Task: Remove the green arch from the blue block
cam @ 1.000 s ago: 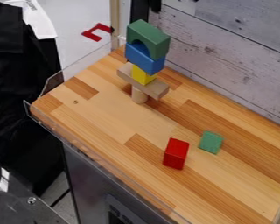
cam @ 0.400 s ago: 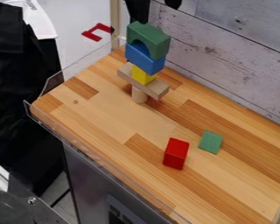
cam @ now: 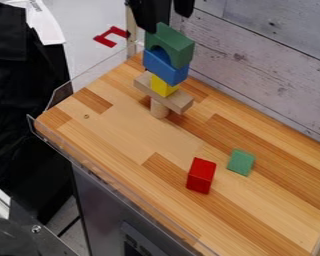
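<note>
Camera above tabletop (cam: 122, 132), fairly near, slanting down.

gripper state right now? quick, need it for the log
Gripper: open, fingers apart, holding nothing; the green arch is on the blue block.

On a tabletop (cam: 122, 130), at the view's 12 o'clock: arch (cam: 178, 44) on upper block (cam: 166, 67), on lower block (cam: 163, 86), on plank (cam: 171, 100), on post (cam: 158, 109) — which, from this slant, seems to stand on the tabletop. Well apart, nearer loose block (cam: 201, 176) at 5 o'clock; farther loose block (cam: 241, 162) near it, at 4. Wall (cam: 256, 65) behind, 1 to 3 o'clock.
</note>
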Controlling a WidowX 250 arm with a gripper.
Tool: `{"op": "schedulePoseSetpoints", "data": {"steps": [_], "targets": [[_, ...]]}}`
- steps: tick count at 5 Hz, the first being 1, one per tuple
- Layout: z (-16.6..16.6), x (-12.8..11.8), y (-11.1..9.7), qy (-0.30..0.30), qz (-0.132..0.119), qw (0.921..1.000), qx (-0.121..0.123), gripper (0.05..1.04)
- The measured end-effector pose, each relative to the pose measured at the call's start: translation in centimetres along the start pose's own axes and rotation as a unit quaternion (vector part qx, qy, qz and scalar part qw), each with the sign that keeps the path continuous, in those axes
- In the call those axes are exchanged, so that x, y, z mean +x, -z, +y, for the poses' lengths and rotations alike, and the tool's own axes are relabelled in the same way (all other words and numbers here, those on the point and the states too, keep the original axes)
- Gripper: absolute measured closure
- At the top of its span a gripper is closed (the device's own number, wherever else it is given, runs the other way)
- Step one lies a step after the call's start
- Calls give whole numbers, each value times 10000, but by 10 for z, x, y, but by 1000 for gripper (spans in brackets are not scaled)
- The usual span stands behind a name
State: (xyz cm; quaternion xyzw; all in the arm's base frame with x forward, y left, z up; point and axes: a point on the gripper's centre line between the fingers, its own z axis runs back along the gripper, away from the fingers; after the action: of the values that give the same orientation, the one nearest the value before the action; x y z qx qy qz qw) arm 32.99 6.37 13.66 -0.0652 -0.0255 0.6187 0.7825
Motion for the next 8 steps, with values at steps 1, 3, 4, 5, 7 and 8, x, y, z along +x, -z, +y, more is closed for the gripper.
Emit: {"op": "schedulePoseSetpoints", "data": {"steps": [1, 3, 4, 5, 7, 8], "targets": [[0, 0, 13, 54, 149, 9998, 134, 84], [-4, -2, 17, 69, 162, 9998, 69, 91], [-4, -3, 24, 73, 206, 9996, 153, 179], [-5, -4, 24, 66, 206, 9996, 154, 433], [-6, -4, 24, 42, 229, 9997, 123, 534], [-6, -4, 23, 31, 213, 9997, 107, 534]]}}
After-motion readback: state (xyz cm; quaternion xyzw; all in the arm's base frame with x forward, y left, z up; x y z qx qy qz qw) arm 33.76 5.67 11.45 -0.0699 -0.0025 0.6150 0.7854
